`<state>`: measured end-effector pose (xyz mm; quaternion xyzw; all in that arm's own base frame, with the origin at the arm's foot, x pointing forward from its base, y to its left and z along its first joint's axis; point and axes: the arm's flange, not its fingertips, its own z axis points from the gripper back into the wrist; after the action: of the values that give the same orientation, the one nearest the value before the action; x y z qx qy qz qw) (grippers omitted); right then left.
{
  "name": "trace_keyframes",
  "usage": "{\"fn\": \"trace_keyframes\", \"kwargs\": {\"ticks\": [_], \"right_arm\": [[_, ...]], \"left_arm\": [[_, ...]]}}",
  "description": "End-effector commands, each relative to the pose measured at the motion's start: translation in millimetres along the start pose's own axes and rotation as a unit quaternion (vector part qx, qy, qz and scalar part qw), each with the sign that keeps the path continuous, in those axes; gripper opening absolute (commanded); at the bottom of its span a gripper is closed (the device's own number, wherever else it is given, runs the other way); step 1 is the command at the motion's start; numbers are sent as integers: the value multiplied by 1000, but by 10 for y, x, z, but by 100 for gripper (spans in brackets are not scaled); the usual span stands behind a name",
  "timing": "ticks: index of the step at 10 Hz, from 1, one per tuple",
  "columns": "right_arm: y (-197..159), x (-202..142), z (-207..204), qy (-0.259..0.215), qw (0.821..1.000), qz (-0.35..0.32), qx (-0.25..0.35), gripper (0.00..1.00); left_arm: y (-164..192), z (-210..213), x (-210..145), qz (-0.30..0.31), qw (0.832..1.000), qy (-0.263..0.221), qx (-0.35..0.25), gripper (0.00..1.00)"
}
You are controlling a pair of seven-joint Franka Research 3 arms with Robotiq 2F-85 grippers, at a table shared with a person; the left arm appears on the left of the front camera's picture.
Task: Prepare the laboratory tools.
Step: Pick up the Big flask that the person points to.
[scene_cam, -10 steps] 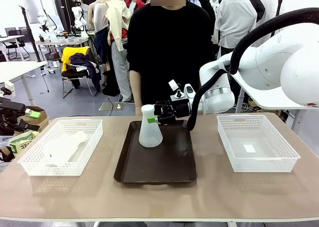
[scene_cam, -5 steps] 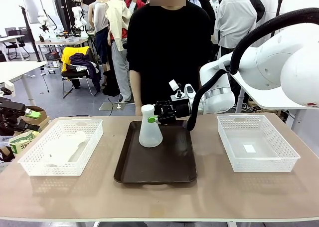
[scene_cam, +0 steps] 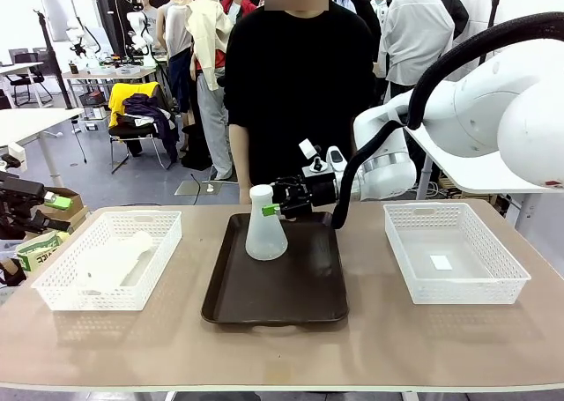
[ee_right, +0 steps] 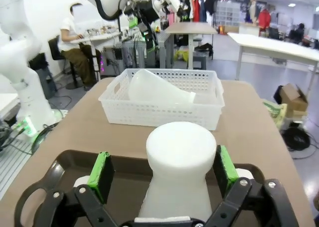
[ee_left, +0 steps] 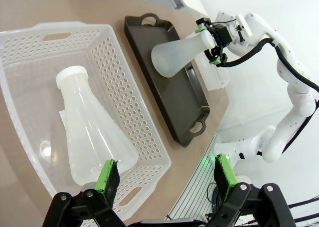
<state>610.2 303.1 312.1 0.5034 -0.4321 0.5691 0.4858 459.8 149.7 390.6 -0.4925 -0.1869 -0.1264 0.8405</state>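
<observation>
Right tool (scene_cam: 270, 210) stands wide astride the neck of the flask (scene_cam: 265, 238), contact unclear, perhaps none.

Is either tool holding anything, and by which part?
Nothing is held. The right tool stands open around the neck of the upright flask, unclamped; the left tool is open too.

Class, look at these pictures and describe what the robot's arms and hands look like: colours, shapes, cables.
The left arm and right arm are glossy white with rounded joints; the right arm carries a thick black ribbed hose. The right hand and left hand are black, two-fingered, with bright green pads.
</observation>
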Motion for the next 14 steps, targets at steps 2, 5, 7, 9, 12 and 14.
{"fn": "trace_keyframes", "kwargs": {"ticks": [2,5,7,9,12,14], "right_arm": [[248,337,550,66,997,-18,-46,100],[634,626,1250,117,986,-50,-108,100],[1015,884,1716,156,971,-64,-169,100],[1389,939,2274,160,955,-103,-228,100],[1773,802,2633,124,943,-127,-283,100],[1849,686,2762,97,945,-126,-285,100]], "left_arm": [[-12,23,-1,-2,1000,2,2,100],[-12,23,-1,-2,1000,2,2,100],[-12,23,-1,-2,1000,2,2,100],[-12,23,-1,-2,1000,2,2,100],[-12,23,-1,-2,1000,2,2,100],[-12,23,-1,-2,1000,2,2,100]]}}
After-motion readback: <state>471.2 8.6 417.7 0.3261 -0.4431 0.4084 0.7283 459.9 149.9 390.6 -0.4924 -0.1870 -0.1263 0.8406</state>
